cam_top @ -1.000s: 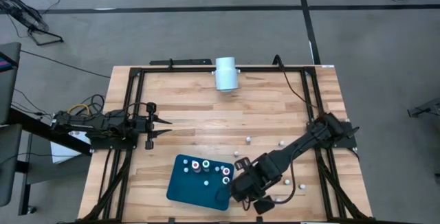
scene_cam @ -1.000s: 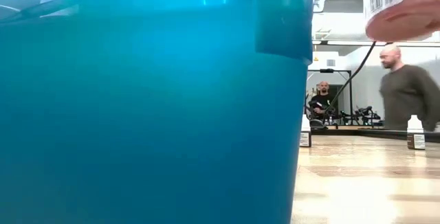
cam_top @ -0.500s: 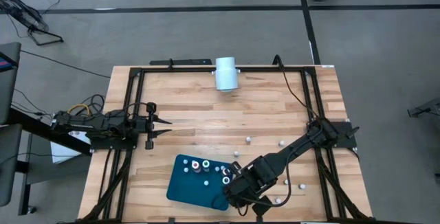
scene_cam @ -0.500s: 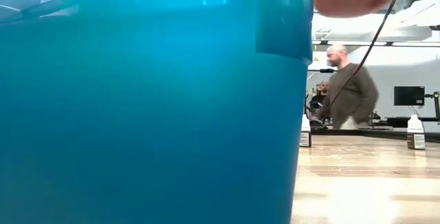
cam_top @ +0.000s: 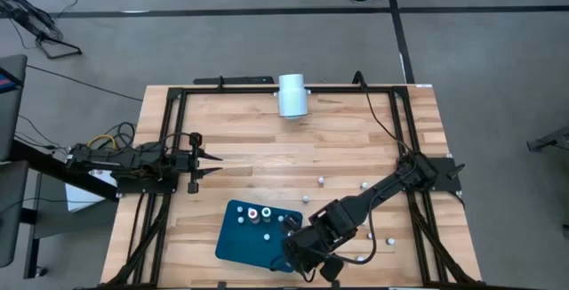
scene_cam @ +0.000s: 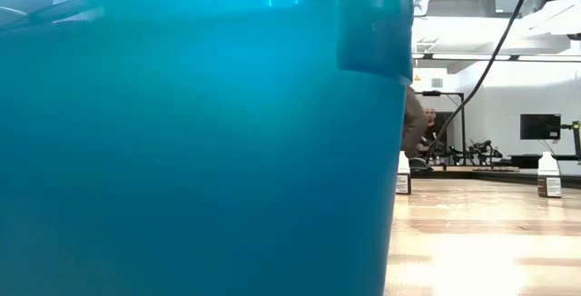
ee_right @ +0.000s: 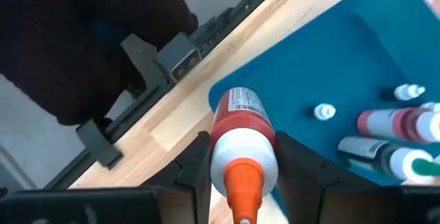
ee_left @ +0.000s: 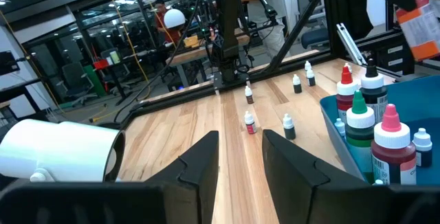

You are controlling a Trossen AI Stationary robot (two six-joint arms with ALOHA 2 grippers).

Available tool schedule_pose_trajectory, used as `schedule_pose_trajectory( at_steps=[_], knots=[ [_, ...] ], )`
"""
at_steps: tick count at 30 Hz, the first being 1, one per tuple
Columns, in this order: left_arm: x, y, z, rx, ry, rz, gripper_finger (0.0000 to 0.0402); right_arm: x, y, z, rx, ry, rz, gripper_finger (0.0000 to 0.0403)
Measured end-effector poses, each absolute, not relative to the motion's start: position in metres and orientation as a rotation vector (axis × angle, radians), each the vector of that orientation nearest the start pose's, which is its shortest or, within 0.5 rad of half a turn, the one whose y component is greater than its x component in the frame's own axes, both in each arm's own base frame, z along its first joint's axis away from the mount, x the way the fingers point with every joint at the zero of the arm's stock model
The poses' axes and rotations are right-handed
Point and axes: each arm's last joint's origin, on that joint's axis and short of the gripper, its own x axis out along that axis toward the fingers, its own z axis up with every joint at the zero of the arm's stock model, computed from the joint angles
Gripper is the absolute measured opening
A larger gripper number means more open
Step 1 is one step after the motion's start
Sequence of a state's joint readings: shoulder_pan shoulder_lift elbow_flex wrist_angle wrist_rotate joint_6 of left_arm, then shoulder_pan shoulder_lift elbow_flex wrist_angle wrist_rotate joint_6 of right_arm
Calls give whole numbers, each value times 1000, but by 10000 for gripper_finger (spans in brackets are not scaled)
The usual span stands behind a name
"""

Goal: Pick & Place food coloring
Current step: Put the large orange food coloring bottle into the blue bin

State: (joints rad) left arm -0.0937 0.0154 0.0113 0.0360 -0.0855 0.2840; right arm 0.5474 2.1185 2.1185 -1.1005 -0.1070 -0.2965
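My right gripper (cam_top: 298,256) hangs over the near right corner of the dark teal tray (cam_top: 238,241), shut on a red food coloring bottle (ee_right: 237,124) with a white shoulder and an orange nozzle. The left wrist view shows that bottle (ee_left: 419,18) high above the tray (ee_left: 340,124). Several bottles (ee_left: 371,114) stand upright in the tray. Small loose bottles (ee_left: 249,122) stand on the wood beyond it. My left gripper (cam_top: 211,164) waits at the table's left side, open and with nothing in it (ee_left: 240,162). My right gripper pinches the bottle at its white shoulder (ee_right: 237,152), one finger (ee_right: 196,165) on each side. The fingers slant down from the table's right. The bottle lies roughly along them, nozzle toward the wrist and base pointing down at the tray. It is lifted clear of the tray.
A large white cylinder (cam_top: 292,94) lies at the table's far edge. A black frame (cam_top: 169,121) runs round the table. In the low view the tray's wall (scene_cam: 200,133) blocks most of the picture; two bottles (scene_cam: 547,176) stand on the wood to its right.
My right gripper has carried the red bottle toward the table's left and near edges, from beside the tray to over its near right corner, and has rolled about its own line. The bottle has left the low view's top. The bottle stays held and clear.
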Motion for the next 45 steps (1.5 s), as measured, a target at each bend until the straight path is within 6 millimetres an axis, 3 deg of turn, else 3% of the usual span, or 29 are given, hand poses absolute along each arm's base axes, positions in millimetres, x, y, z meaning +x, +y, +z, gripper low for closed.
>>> schedule_pose_trajectory(
  at_steps=[12, 21, 45],
  knots=[
    [98, -7, 170, 281, -33, -4, 105, 405, 229, 267, -491, 1062, 715, 116],
    [98, -7, 170, 281, -33, -4, 105, 410, 225, 244, -495, 1160, 705, 116],
    [98, -7, 170, 281, -33, -4, 105, 408, 227, 237, -532, 1196, 720, 141]
  ],
)
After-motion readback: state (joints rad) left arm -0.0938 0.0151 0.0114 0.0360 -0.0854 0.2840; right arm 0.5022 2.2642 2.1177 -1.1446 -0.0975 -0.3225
